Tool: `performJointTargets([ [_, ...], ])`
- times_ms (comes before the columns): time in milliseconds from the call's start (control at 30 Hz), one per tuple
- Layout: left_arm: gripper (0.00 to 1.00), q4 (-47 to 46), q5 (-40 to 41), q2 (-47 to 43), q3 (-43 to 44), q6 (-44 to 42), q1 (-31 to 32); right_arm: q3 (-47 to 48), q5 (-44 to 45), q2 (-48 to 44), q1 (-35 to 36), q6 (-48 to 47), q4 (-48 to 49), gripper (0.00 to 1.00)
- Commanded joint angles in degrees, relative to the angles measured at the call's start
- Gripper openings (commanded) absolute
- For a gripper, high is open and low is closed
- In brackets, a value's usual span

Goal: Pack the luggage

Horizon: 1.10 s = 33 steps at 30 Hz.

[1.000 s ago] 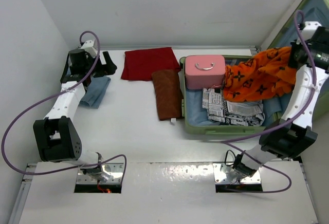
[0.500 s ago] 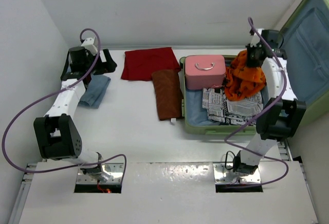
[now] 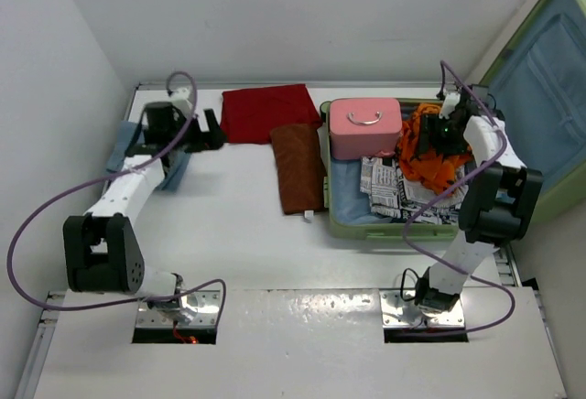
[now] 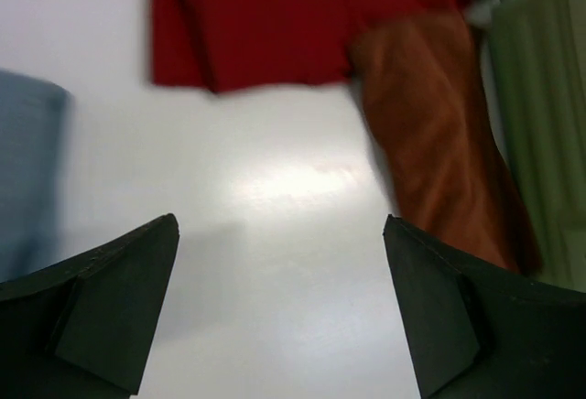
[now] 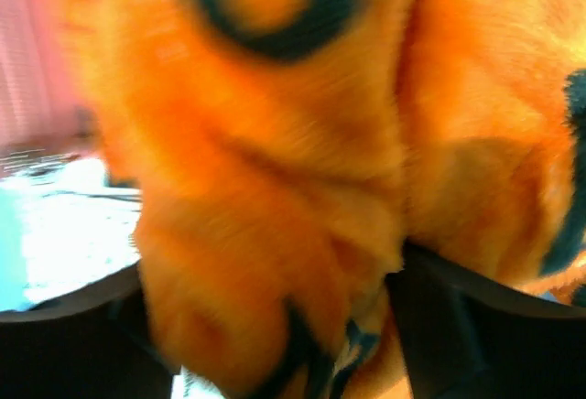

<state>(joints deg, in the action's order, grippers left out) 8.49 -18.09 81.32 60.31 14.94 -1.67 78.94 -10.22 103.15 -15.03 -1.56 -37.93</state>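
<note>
Luggage (image 3: 385,231) open at right of worktop (image 3: 229,234); pink case (image 3: 364,129) and printed cloth (image 3: 389,188) inside.
Right end effector (image 3: 438,135) over it, jaws spread wide, orange cloth (image 3: 430,156) bunched between.
Left end effector (image 3: 207,130) wide open, empty.
Red cloth (image 3: 261,111), brown cloth (image 3: 298,166), blue cloth (image 3: 122,143) unpacked.
Roughly half done.

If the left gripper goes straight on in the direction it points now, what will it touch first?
The left gripper, open, would most likely meet the bare table first, just short of the red cloth. Depth is unclear: on a flatter path it would reach that cloth instead.
</note>
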Motion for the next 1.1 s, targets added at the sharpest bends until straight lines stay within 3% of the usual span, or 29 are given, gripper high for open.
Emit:
performJointTargets([
  [0, 0.99, -0.84, -1.18, -4.23, -5.37, 4.65, 6.4, 6.56, -7.08, -7.42, 0.0, -0.28, 0.4, 0.81],
  [167, 0.99, -0.32, 10.94, 0.14, -4.96, 12.83, 19.74, 10.27, -15.7, -15.33, 0.17, 1.12, 2.76, 0.99],
  [333, 0.99, 4.68, 19.91, 12.53, 3.92, 19.06, 27.06, 11.15, -17.64, -21.32, 0.44, 1.12, 3.75, 0.99],
  [667, 0.99, 8.12, 26.88, 34.24, 20.27, 26.11, 30.32, 8.08, -15.8, -28.35, 0.0, 0.0, -0.12, 0.99],
  [900, 0.99, 8.12, 28.63, 39.78, 25.72, 26.63, 33.66, 6.23, -15.01, -30.73, -0.88, -0.81, -1.36, 0.99],
  [1067, 0.94, 8.12, 31.26, 42.52, 27.05, 26.63, 35.42, 6.05, -14.83, -30.73, -0.97, -0.28, -1.09, 0.99],
])
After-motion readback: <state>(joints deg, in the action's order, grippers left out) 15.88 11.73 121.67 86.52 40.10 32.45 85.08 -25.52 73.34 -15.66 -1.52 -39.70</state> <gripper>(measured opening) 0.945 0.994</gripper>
